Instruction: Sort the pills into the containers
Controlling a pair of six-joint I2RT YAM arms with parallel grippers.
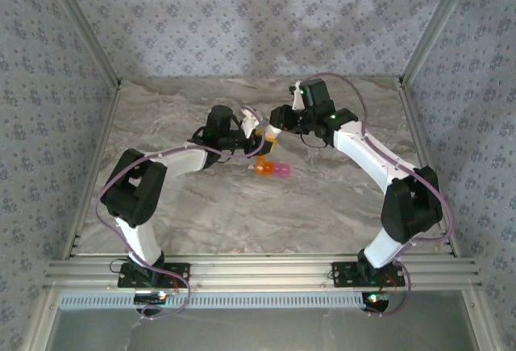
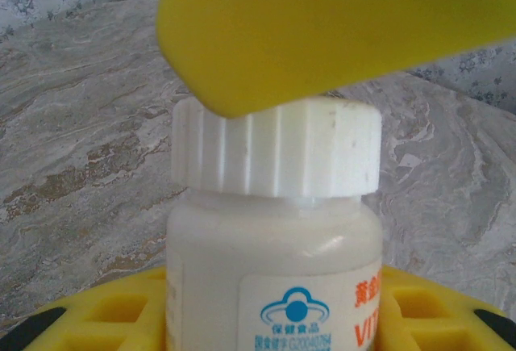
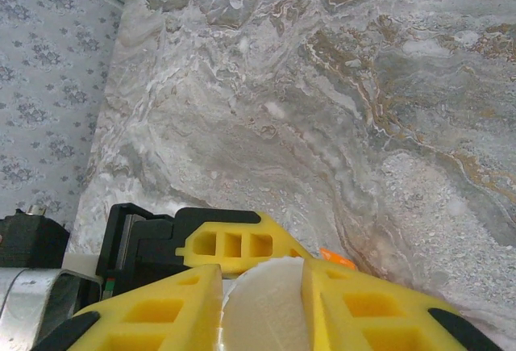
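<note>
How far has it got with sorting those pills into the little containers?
Early. Nothing looks finished: the cap is still on the white bottle. In hand: the left gripper grips the bottle while the right gripper is opening at the cap, probably while unscrewing it. Remaining: getting pills out and sorting them into the orange and pink containers on the table; their contents are too small to see.

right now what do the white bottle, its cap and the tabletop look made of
White ridged screw cap: matte hard plastic, by its moulded vertical ribs.
Milky white bottle body: glossy plastic, likely slightly translucent, given the soft highlight.
Grey-brown veined tabletop: marble look, possibly printed laminate; veining flat, little shine.
</note>
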